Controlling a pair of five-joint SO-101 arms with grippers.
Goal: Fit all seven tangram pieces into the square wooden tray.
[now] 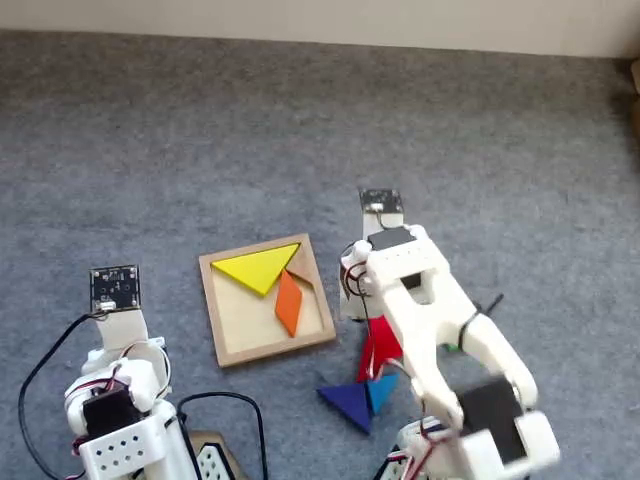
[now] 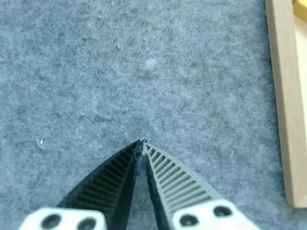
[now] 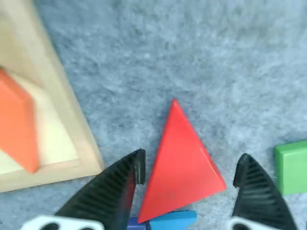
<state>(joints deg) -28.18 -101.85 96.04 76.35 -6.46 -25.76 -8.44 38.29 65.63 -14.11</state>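
- Right wrist view: my right pincer [image 3: 191, 165] is spread wide, with one finger on each side of the red triangle [image 3: 180, 163]. It lies flat on the carpet [image 3: 201, 48], and neither finger looks to be pressing on it yet.
- Close under that wrist, a light blue piece [image 3: 172, 220] touches the red triangle's broad end.
- A green piece [image 3: 291, 165] lies just beside one finger.
- Past the other finger is a corner of the tray [image 3: 62, 105], near the red triangle but apart from it. An orange piece [image 3: 17, 120] is already inside.
- My left pincer [image 2: 140, 143] is pressed together with nothing in it. It sits low over bare carpet, with the tray's wall near.
- High view: the tray also holds a yellow triangle [image 1: 255, 268] above the orange piece, and much of its floor is bare.
- A dark blue triangle [image 1: 345, 400] waits outside, among the red and light blue ones.
- Step in hand, as I judge it: picking up the red triangle. With two pieces seated and at least four lying outside, the task looks to be in its early part.
- Next move, as I judge it:
  - Close on the triangle's two slanted edges, low and square enough that it does not squirt out toward the point.
  - Lift it clear without dragging the light blue piece.
  - Carry it over the tray's rim and turn it so an edge meets the orange piece or a wall.
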